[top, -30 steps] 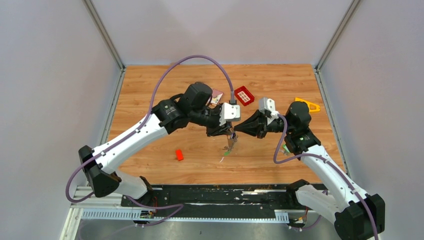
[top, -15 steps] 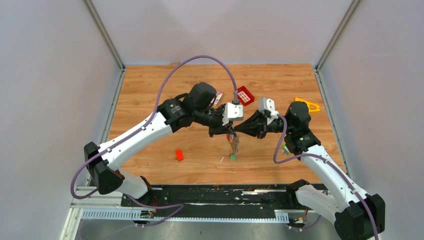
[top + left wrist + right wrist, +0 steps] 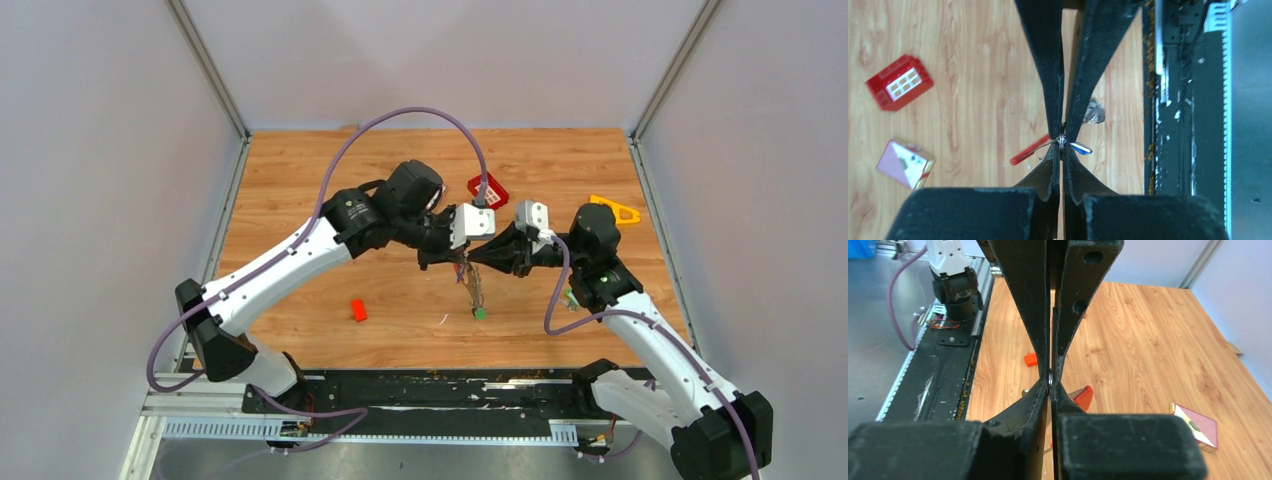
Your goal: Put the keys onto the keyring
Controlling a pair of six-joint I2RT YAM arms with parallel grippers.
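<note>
Metal ring: we count one small metal keyring (image 3: 473,286) with a dark strap-like fob and a glossy red piece (image 3: 1029,150). It hangs above the middle of the wooden table (image 3: 300,180), pinched where the two arms' fingertips meet.
Keys: we can count two small silver keys in the hanging bunch. The green-headed key (image 3: 480,313) is at the lowest point and the blue-headed key (image 3: 1081,148) is just beside the ring. We cannot tell whether either is threaded on.
Left gripper (image 3: 1061,147): jaws drawn to a narrow slit, clamped on the keyring at its ring.
Right gripper (image 3: 1050,382): comes in from the opposite side, tip to tip with the left, jaws pressed together on the same ring.
Green speck (image 3: 570,297): one, on the table beside the right arm, too small for us to name.
Around: there is one small plain red block (image 3: 358,309) to the left, well apart from the bunch. One red rectangular gridded tray (image 3: 488,190) lies farther back, and one yellow triangular piece (image 3: 615,210) lies at the far right. There are also one pink-and-white card box (image 3: 904,163) and one blurred silvery bit (image 3: 1093,112).
In the way: both pairs of fingertips cover most of the ring, and the left arm hides most of the card box from above.
</note>
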